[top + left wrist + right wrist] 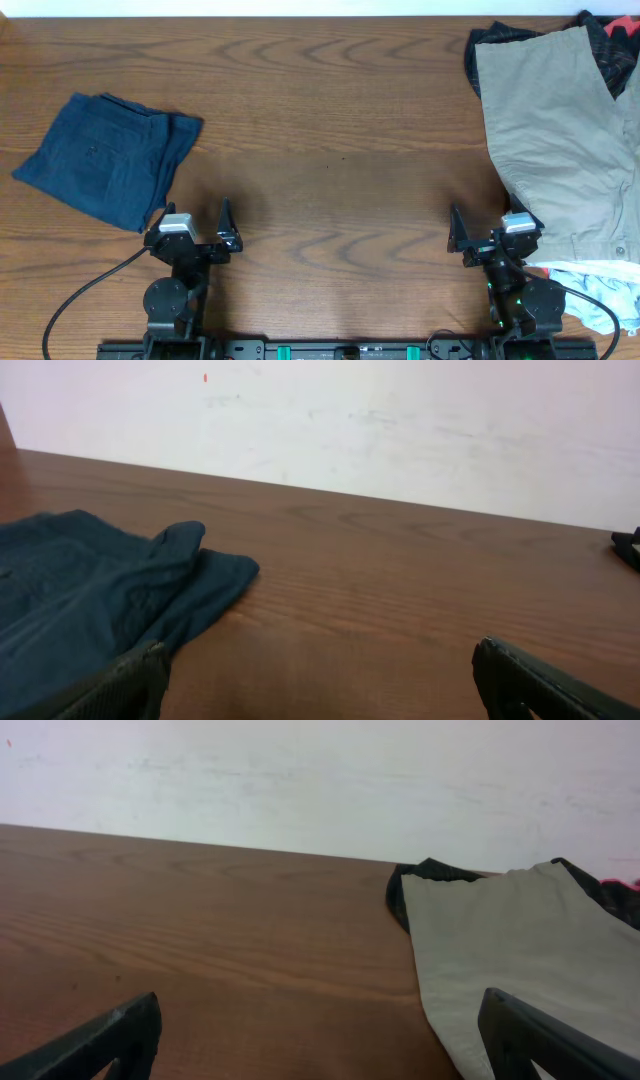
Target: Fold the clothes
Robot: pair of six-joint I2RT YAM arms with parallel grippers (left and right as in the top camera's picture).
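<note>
A folded dark blue garment [105, 157] lies at the left of the table; it also shows in the left wrist view [95, 595]. A khaki garment [560, 130] lies spread at the right on a pile with a dark garment [610, 45] and a light blue cloth [590, 290]. The khaki garment also shows in the right wrist view [520, 955]. My left gripper [190, 225] is open and empty near the front edge, just right of the blue garment. My right gripper [490, 228] is open and empty at the khaki garment's left edge.
The wooden table [330, 130] runs between the two garments. A white wall [400, 420] stands behind its far edge. Black cables [80, 300] trail from the grippers at the front.
</note>
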